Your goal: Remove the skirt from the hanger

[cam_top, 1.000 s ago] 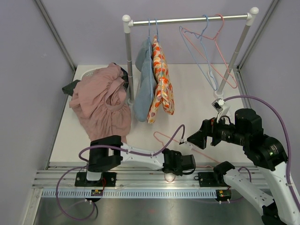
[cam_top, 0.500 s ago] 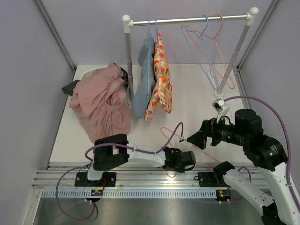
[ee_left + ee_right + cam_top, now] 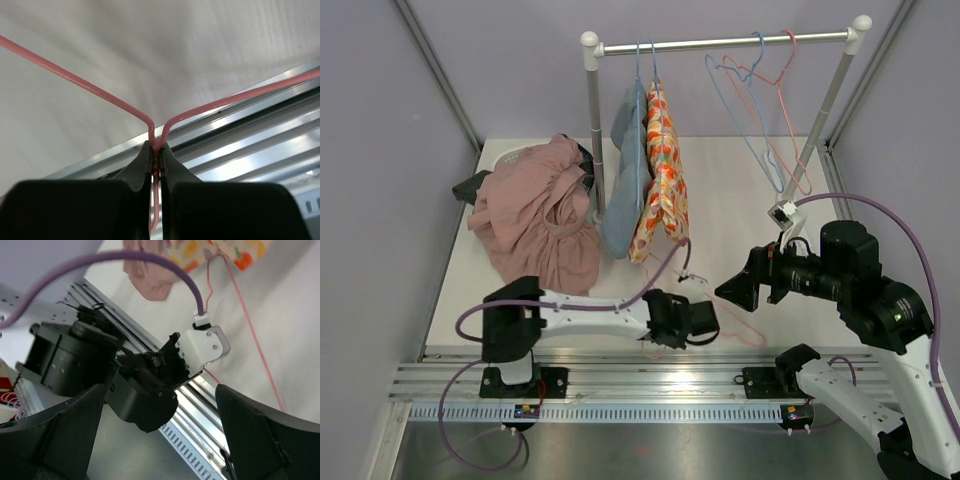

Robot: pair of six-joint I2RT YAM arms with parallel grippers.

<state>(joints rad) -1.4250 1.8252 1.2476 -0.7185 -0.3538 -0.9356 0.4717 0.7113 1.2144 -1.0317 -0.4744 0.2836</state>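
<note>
The left gripper (image 3: 155,150) is clamping the neck of a bare pink wire hanger (image 3: 100,93) in front of the clothes rack (image 3: 720,43), while the pink skirt (image 3: 535,225) is lying heaped left of the rack. The right gripper (image 3: 728,290) is hovering spread wide, holding nothing. A firm pinch at the neck should stop the wire swivelling.

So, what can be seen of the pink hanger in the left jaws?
The pink hanger is thin bare wire, with no garment on it. Two shoulders spread apart from a narrow neck, and the left gripper has its jaws shut on that neck. It sits low over the white table, near the front rail; whether it touches the table is unclear.
</note>
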